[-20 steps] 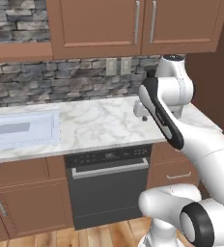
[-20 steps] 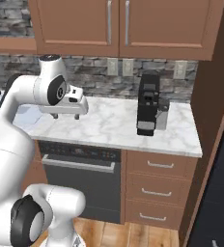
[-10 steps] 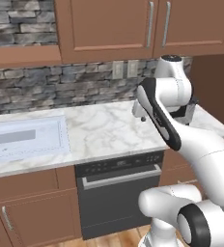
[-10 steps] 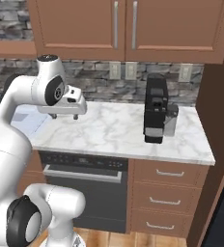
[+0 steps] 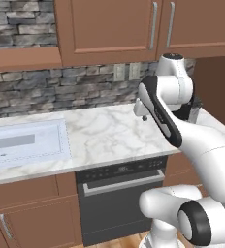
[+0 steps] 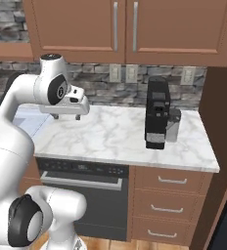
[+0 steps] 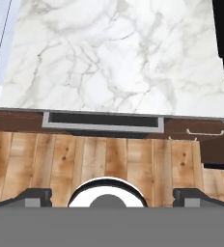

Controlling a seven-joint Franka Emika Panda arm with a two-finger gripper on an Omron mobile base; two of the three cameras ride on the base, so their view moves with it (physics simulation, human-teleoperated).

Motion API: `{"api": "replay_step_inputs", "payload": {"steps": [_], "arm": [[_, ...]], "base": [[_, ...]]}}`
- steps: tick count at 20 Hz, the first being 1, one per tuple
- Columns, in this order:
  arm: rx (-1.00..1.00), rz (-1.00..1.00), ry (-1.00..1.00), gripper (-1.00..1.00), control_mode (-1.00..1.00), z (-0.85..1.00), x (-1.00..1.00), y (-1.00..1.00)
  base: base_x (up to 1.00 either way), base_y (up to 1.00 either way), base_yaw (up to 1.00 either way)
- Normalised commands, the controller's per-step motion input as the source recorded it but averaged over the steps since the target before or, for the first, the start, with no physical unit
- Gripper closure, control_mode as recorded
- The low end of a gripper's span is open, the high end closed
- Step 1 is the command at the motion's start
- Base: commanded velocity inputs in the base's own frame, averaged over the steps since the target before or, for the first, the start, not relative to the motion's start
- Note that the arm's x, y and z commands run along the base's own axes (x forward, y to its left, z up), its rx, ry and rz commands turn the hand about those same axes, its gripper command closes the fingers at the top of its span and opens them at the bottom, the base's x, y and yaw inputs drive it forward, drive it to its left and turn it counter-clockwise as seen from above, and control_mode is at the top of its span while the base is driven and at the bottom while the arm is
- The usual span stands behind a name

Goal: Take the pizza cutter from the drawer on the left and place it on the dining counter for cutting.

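Observation:
My gripper (image 5: 141, 112) hangs open and empty above the floor in front of the marble worktop (image 5: 104, 138), with its fingers pointing down. From the other side the gripper (image 6: 66, 116) is well left of the black coffee machine (image 6: 157, 119). In the hand view the gripper (image 7: 112, 195) looks down past the worktop's front edge to the wooden floor. A three-drawer stack stands under the coffee machine, and its top drawer (image 6: 171, 179) is shut. The pizza cutter is hidden. The dining counter is out of view.
A pale sink basin (image 5: 24, 143) is set into the worktop on the left. A black dishwasher (image 6: 81, 178) with a silver bar handle sits below the counter. Wooden wall cabinets (image 6: 125, 29) hang above a stone backsplash. A tall brown panel (image 6: 223, 146) closes the right side.
The base has driven, so the whole scene has slid a little to the right in both base views. The arm keeps the same pose and the gripper stays open.

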Motion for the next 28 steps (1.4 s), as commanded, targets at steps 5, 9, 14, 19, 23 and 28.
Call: {"api": "replay_step_inputs", "payload": {"steps": [5, 9, 14, 19, 23, 28], "arm": [[0.0, 0.0, 0.0, -1.0, 1.0, 0.0, 0.0, 0.0], [0.0, 0.0, 0.0, -1.0, 1.0, 0.0, 0.0, 0.0], [0.0, 0.0, 0.0, -1.0, 1.0, 0.0, 0.0, 0.0], [0.0, 0.0, 0.0, -1.0, 1.0, 0.0, 0.0, 0.0], [0.0, 0.0, 0.0, -1.0, 1.0, 0.0, 0.0, 0.0], [0.0, 0.0, 0.0, -1.0, 1.0, 0.0, 0.0, 0.0]], "base": [[0.01, 0.39, 0.03], [0.19, 0.62, 0.11], [0.41, 0.0, 0.07], [0.35, -0.59, 0.0], [-0.01, -0.2, -0.07], [-0.07, 0.03, -0.21]]}}
